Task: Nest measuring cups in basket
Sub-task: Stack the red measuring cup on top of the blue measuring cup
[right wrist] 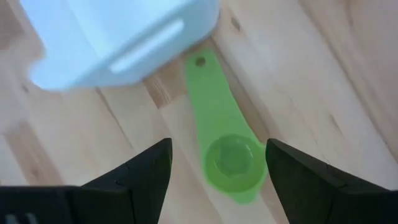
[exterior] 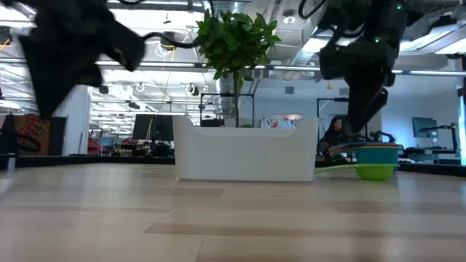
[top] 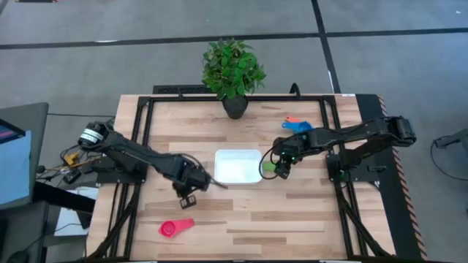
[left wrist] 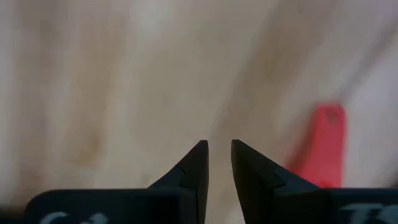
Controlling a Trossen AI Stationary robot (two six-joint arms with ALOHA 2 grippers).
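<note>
Green cup [right wrist: 231, 163] lies on the table [top: 292, 219] beside the basket [top: 238, 166]; right end effector [right wrist: 217, 163] straddles it wide, must descend and close. Left end effector [left wrist: 217, 155], narrow, hovers near the red cup [top: 176, 228].

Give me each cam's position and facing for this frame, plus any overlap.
High: overhead, straight down on the table; both arms, white basket, red cup.
Low: table height, level across; basket front, green cup beside it.
Left wrist: down at the wood past the left gripper, slightly parted; red handle.
Right wrist: down past the open right gripper at the green cup.
Shared: green cup and basket in high, low, right wrist.
</note>
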